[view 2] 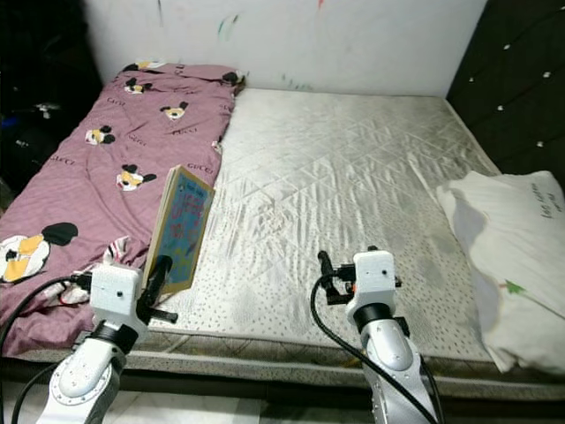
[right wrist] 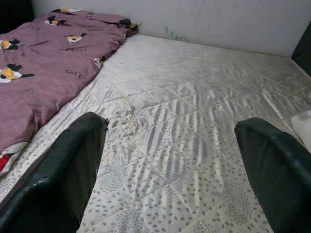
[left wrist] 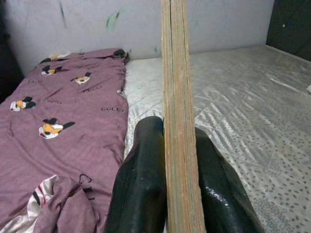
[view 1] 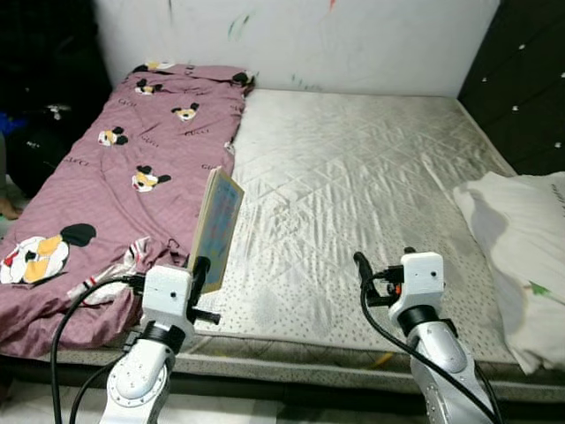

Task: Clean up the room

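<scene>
risk first: the left pincer [view 1: 201, 276] has the thin flat book with a colourful printed cover [view 1: 216, 226] clamped only at its bottom edge, standing nearly upright, tilted a little off vertical. tall lever, small contact patch — a quick swing or wrist roll could let it pivot between the black fingers [left wrist: 141, 184] or slide out. if it drops it likely lands on the front edge of the bed, on the crumpled mauve cartoon-print duvet [view 1: 115, 203] or the floor in front. left wrist view confirms the grip: book spine-on, squeezed between both fingers, no visible gap.

position: book sits directly above the left pincer, over the front edge of the bed, roughly on the boundary between the duvet and the bare white quilted mattress [view 1: 353, 185]. duvet covers the left strip of the bed, bunched at the near corner.

right pincer [view 2: 323, 265] hovers over the mattress near the front edge, fingers spread wide, holding nothing — free to steady the book if needed.

far right: a white pillow with small print marks [view 1: 521, 247] lies on the mattress, beside the dark studded headboard panel [view 1: 530, 79]. well apart from both pincers.
</scene>
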You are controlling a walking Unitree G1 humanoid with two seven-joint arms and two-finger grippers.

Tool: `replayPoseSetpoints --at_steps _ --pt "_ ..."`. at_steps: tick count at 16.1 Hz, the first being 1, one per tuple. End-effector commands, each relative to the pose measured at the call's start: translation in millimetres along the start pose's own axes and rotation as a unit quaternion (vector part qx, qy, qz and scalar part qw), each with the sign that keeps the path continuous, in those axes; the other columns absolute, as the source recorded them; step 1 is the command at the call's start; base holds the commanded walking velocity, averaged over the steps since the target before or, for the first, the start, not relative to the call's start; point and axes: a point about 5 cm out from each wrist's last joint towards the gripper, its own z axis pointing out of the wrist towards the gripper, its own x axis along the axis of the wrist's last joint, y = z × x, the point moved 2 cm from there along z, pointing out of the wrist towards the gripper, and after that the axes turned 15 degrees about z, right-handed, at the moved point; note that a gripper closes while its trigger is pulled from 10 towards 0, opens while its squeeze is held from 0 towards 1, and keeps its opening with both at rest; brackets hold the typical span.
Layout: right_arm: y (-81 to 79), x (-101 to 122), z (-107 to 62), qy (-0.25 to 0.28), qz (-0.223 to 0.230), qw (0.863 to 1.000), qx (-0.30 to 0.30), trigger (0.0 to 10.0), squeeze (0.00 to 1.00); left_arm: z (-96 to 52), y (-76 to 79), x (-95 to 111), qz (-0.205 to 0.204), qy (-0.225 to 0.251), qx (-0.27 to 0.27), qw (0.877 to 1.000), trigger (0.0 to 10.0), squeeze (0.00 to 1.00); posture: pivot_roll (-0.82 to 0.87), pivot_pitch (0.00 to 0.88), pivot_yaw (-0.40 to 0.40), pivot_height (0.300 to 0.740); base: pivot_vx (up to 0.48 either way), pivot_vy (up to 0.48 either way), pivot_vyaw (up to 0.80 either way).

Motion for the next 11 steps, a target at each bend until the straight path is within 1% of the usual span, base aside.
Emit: replayPoseSetpoints --at_steps 1,8,11 --pt "0.8 0.7 1.5 0.003 0.001 1.000 -0.003 10.0 0.00 1.9 -5.1 7.2 0.004 0.020 0.007 1.000 10.0 0.00 0.00 0.014 -0.005 0.740 0.326 0.000 0.00" --pt "0.8 0.2 2.0 0.002 0.000 1.000 -0.001 10.0 0.00 1.7 -4.7 6.5 0.003 0.017 0.007 1.000 10.0 0.00 0.00 0.013 -0.005 0.740 0.350 0.000 0.00" --pt "1.2 0.2 2.9 0.002 0.001 1.000 0.000 10.0 0.00 3.1 -5.5 3.5 0.006 0.006 0.014 1.000 10.0 0.00 0.01 0.014 -0.008 0.740 0.000 0.000 0.00"
